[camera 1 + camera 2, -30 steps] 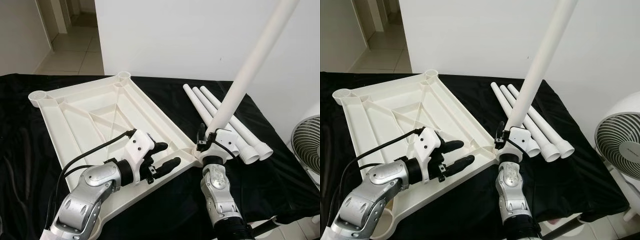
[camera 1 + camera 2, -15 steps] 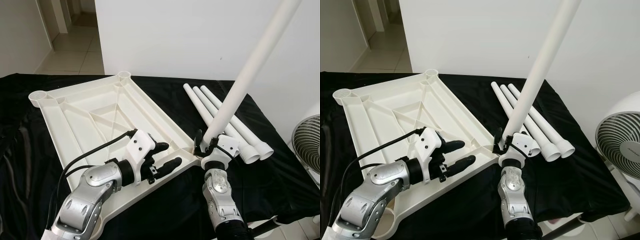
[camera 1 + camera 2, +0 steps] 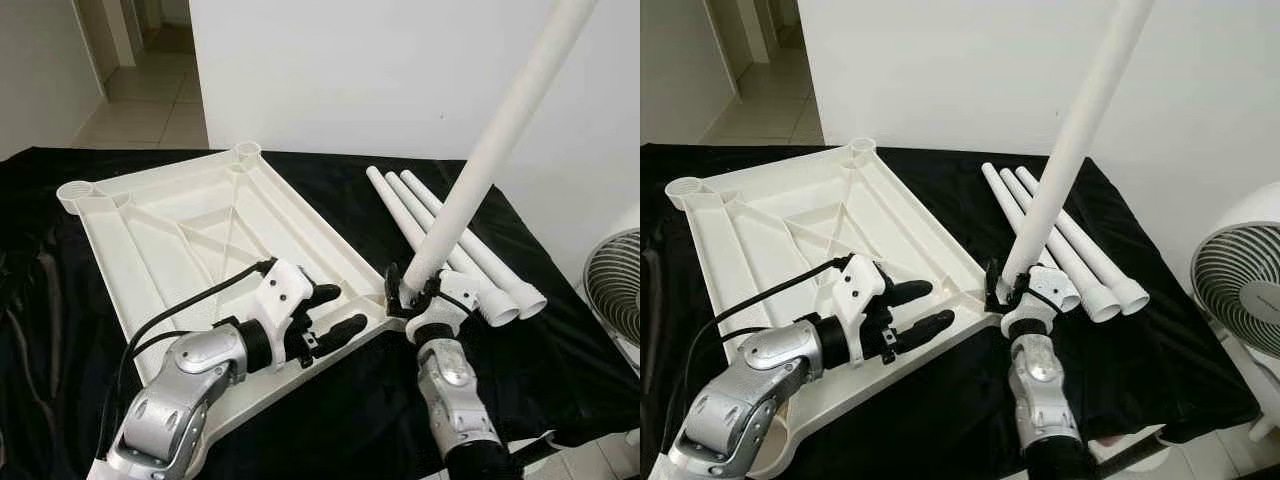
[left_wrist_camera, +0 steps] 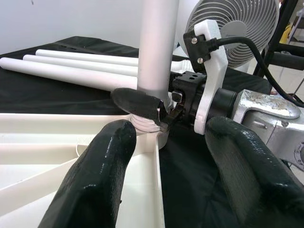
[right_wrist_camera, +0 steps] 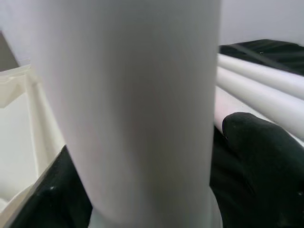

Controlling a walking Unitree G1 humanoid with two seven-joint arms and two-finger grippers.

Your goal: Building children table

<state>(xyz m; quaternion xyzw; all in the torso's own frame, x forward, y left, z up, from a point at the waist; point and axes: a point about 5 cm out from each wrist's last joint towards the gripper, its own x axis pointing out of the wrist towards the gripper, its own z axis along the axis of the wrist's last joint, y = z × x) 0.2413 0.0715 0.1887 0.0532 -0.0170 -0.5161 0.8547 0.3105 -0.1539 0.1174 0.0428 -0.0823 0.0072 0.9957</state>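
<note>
Tabletop [image 3: 190, 235]: white, upside down on our black cloth [image 3: 330, 420]; its near corner socket sits at our right gripper.
Right gripper [image 3: 418, 290]: fingers open around the white leg [image 3: 490, 150], which stands tilted in that socket.
Left gripper [image 3: 335, 312]: fingers spread wide, holding nothing, over the tabletop's near edge just beside the leg's base.
Spare legs [image 3: 440, 225]: three lie side by side beyond our right gripper.
Room: white wall [image 3: 400, 70] behind, tiled floor [image 3: 150, 110] far left, fan [image 3: 612, 285] past the cloth's right edge.
</note>
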